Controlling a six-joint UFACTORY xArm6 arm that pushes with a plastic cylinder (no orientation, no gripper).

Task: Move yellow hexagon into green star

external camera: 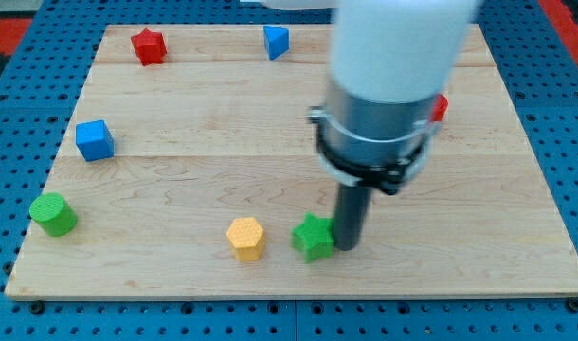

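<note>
The yellow hexagon [245, 238] lies near the view's bottom, left of centre. The green star [314, 237] lies just to its right, a small gap between them. My tip [349, 247] stands right against the green star's right side; whether it touches is hard to tell. The rod and the arm's grey and white body [384, 85] rise above it and cover the board behind.
A green cylinder [53, 214] is at the board's left edge, a blue cube [95, 140] above it. A red star [149, 45] and a blue block [276, 42] sit along the top. A red block [441, 107] peeks out right of the arm.
</note>
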